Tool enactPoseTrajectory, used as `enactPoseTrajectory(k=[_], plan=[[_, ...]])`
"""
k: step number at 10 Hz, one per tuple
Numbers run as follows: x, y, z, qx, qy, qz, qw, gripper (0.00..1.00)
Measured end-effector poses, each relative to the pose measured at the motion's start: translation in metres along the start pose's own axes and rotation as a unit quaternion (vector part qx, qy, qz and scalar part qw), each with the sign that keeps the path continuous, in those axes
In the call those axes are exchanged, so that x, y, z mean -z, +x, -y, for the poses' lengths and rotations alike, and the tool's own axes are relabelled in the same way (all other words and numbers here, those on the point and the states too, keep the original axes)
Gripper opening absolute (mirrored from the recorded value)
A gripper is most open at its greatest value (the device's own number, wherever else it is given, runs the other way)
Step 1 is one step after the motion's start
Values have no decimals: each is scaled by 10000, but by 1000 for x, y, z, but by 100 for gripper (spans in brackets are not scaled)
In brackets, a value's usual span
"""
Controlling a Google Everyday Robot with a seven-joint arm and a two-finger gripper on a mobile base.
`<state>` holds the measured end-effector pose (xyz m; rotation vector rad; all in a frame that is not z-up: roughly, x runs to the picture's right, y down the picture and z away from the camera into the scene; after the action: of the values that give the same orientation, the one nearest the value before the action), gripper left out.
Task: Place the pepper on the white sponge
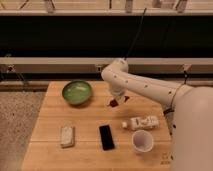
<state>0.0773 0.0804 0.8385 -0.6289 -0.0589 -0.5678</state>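
tool point(119, 99): closed around the pepper point(114, 103), above the middle of the counter point(50, 117)
pepper: dark red, held clear of the counter
white sponge point(67, 136): front left corner, beside the black phone point(106, 137)

Pincer point(116, 102) mid-table; gap btwn bowl point(77, 93) & phone point(106, 137) free.

Dark red pepper point(114, 103) aloft at centre in closed pincer point(118, 99); off-white sponge point(67, 136) flat front-left, well apart

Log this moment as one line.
gripper: right of green bowl, jaws shut on small dark red pepper | off-white rectangular sponge: bare | placement: pending
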Motion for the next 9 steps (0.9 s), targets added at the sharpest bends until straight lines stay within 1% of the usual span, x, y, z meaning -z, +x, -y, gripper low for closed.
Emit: enactPoseTrajectory(k=[5,6,7,9], plan=[[15,-62,16,544,33,-84,9985,0],[16,-68,17,618,38,-100,9980,0],[18,-74,16,721,36,-124,9973,0],[25,-103,21,981,49,-159,9950,0]])
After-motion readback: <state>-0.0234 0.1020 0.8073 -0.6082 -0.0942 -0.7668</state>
